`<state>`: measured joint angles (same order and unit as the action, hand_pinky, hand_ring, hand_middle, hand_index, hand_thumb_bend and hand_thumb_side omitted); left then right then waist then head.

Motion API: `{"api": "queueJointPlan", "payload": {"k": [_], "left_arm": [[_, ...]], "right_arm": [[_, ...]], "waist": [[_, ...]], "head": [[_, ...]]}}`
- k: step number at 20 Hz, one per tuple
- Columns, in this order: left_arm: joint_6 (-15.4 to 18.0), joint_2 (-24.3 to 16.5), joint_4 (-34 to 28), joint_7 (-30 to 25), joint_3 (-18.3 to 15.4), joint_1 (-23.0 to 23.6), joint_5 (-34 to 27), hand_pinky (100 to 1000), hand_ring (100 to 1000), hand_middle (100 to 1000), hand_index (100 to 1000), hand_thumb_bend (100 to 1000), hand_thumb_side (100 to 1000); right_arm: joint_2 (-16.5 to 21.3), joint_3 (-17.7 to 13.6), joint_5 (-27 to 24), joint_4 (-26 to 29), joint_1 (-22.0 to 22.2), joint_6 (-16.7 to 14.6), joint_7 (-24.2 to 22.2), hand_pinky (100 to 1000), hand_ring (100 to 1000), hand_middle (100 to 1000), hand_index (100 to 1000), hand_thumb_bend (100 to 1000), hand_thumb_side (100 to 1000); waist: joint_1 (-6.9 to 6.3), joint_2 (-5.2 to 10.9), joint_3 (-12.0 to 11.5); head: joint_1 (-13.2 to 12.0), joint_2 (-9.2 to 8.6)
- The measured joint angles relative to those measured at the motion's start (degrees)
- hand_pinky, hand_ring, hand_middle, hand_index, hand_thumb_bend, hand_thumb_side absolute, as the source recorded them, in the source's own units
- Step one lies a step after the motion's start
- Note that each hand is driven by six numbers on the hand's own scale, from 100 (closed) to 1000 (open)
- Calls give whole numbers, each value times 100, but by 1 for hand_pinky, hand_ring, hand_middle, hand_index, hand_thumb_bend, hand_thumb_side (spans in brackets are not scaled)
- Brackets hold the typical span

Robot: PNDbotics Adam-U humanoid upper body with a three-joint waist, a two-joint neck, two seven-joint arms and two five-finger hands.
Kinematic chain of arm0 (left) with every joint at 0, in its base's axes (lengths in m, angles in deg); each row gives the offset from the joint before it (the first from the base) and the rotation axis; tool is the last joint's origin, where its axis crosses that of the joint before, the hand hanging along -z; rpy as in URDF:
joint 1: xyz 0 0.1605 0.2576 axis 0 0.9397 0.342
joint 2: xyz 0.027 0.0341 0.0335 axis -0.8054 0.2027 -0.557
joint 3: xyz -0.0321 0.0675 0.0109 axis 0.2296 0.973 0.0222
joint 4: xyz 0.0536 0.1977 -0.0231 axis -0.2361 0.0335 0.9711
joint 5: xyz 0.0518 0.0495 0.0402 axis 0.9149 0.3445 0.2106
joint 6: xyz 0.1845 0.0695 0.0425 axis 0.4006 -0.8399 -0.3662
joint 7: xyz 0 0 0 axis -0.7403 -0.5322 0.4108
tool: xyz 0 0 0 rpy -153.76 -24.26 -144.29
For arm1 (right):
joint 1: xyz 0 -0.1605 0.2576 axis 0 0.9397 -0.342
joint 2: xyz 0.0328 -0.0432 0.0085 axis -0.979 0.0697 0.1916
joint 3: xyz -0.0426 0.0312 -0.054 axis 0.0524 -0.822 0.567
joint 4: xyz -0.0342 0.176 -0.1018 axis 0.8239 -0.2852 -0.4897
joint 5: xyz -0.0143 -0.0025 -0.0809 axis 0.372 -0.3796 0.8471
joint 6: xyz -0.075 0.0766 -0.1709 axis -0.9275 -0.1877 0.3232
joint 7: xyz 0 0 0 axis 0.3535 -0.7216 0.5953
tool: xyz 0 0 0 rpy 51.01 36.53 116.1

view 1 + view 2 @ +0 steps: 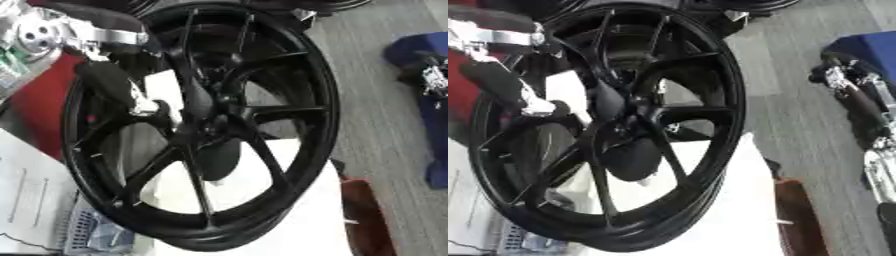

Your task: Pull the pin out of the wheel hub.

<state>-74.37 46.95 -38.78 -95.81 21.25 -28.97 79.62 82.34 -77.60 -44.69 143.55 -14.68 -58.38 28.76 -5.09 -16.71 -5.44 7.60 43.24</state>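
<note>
- Nearest, below the wheel hub [210, 127]: white surface [297, 220] under its lower rim, a pale mesh basket [83, 232] off the lower left, a brown-red block [367, 215] off the lower right.
- Filling the middle: black spoked wheel hub, standing on edge and tilted, spokes running out from a dark centre.
- Pin not made out with certainty; only a small pale piece [144, 106] showing left of the hub's centre, at the end of the left hand.
- Reaching in from the hub's upper left: left hand [531, 102], black with a silver joint behind it, lying across the spokes; fingers bunched at the pale piece, but whether clamped on it, cannot tell.
- Right of the hub, well apart over grey floor [376, 100]: right hand [859, 102], dark and silver, against a blue thing [429, 50]; state of its fingers, cannot tell.
- Farthest, above the hub's top rim: more dark wheel rims [754, 5].
</note>
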Motion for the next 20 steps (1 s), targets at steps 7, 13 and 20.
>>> {"api": "queueJointPlan", "payload": {"k": [7,13,20], "left_arm": [[-288,-1,-67,288,-72,56,-296,603,471,322,474,249,147],[-444,-286,-370,446,-587,332,-603,597,439,270,442,223,100],[-574,-906,-650,940,-1633,925,-819,584,384,215,425,160,100]], "right_arm": [[-28,-29,7,-31,22,0,1,971,754,667,814,100,539],[-28,-33,18,-34,31,-4,5,970,754,666,813,100,534],[-28,-122,19,-27,98,-55,73,970,753,666,813,100,529]], "waist": [[0,0,2],[18,0,1],[107,0,-185]], "head": [[-2,0],[9,0],[168,-3]]}}
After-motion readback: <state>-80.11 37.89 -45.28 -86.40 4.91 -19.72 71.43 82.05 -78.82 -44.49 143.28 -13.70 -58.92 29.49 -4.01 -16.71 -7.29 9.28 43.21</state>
